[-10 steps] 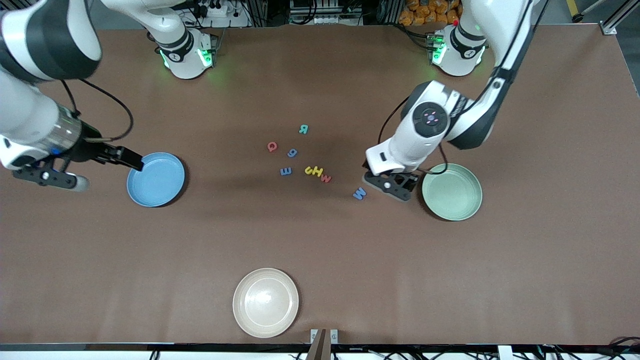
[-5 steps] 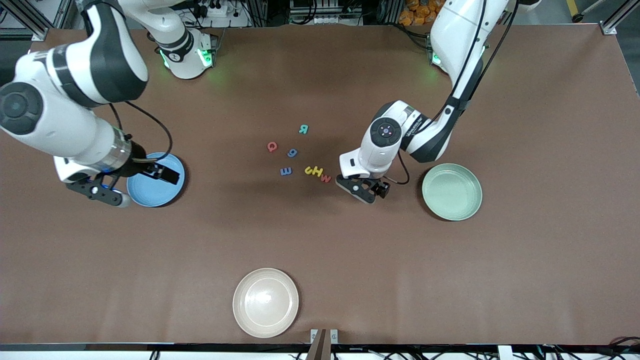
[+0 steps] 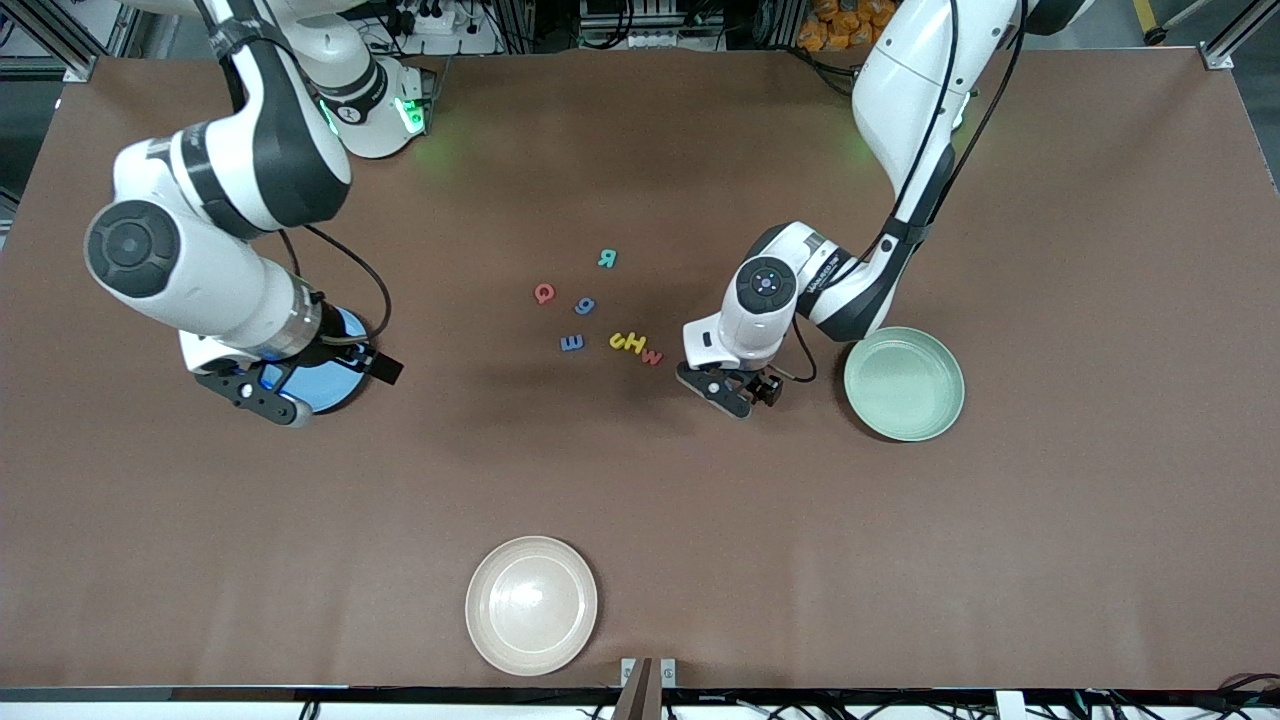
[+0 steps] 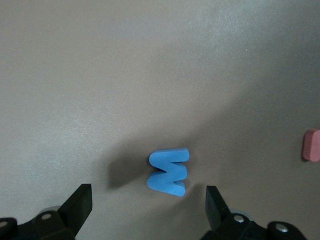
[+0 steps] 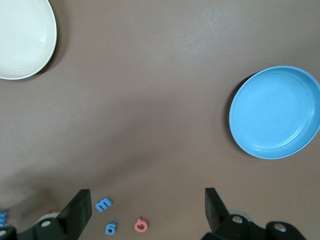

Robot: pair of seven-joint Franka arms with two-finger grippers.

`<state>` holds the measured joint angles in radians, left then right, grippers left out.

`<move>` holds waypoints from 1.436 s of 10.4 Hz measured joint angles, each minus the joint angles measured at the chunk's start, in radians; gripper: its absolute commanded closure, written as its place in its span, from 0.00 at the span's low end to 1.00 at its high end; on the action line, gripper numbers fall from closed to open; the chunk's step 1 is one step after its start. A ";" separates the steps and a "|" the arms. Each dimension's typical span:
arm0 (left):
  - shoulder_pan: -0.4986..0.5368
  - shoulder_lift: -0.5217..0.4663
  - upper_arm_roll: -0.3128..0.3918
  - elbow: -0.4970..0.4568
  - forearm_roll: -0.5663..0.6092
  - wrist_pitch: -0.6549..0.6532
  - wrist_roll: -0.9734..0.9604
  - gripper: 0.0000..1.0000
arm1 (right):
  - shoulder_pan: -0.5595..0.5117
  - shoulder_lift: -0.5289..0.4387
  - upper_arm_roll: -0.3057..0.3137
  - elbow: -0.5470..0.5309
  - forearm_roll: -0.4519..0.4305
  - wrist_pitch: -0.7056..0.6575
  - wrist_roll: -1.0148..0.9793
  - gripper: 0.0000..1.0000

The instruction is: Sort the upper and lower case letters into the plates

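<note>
Several small foam letters lie mid-table: teal (image 3: 606, 258), red (image 3: 544, 293), two blue (image 3: 585, 306) (image 3: 572, 343), two yellow (image 3: 628, 342) and a red one (image 3: 652, 356). My left gripper (image 3: 750, 393) is open, low over a blue M (image 4: 169, 171). The M lies flat between its fingers (image 4: 80, 205), untouched, and is hidden in the front view. My right gripper (image 3: 378, 366) is open and empty, in the air at the sky blue plate's (image 3: 322, 386) rim on the side toward the letters. The mint green plate (image 3: 904, 384) is empty, beside the left gripper. The right wrist view shows the blue plate (image 5: 275, 112) empty.
A cream-beige plate (image 3: 531, 604) sits near the table's front edge, nearest the front camera; it also shows in the right wrist view (image 5: 22, 37). A red letter's edge (image 4: 311, 145) lies close to the blue M.
My right arm has swung from the table's end across the blue plate toward the letters. My left gripper has moved from beside the mint plate to over the blue M.
</note>
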<state>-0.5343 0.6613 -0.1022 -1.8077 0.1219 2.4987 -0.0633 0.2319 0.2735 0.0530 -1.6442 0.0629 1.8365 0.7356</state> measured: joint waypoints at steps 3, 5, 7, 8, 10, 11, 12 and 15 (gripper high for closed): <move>-0.001 0.010 0.000 0.001 0.000 0.000 0.000 0.09 | 0.010 0.013 0.038 -0.025 0.001 0.026 0.089 0.00; -0.002 0.015 0.000 0.005 0.000 0.000 0.000 0.11 | 0.036 0.042 0.051 -0.029 0.001 0.076 0.160 0.00; -0.002 0.026 -0.001 0.022 0.000 0.001 0.000 0.15 | 0.042 0.069 0.058 -0.030 0.001 0.115 0.168 0.00; -0.003 0.031 -0.001 0.028 0.000 0.001 0.000 0.17 | 0.042 0.082 0.069 -0.032 0.001 0.140 0.172 0.00; -0.004 0.042 -0.001 0.044 0.000 0.001 0.000 0.38 | 0.043 0.096 0.089 -0.054 0.001 0.204 0.229 0.00; -0.007 0.049 -0.001 0.052 0.000 0.001 0.000 0.61 | 0.043 0.099 0.096 -0.060 0.001 0.224 0.262 0.00; -0.010 0.050 -0.001 0.056 0.000 0.001 0.000 0.83 | 0.043 0.100 0.107 -0.065 0.001 0.230 0.279 0.00; -0.012 0.048 -0.001 0.069 0.000 0.001 -0.002 1.00 | 0.058 0.123 0.182 -0.152 0.001 0.301 0.311 0.00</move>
<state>-0.5464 0.7097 -0.1035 -1.7386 0.1220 2.4994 -0.0654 0.2902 0.3965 0.2352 -1.7959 0.0639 2.1379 1.0471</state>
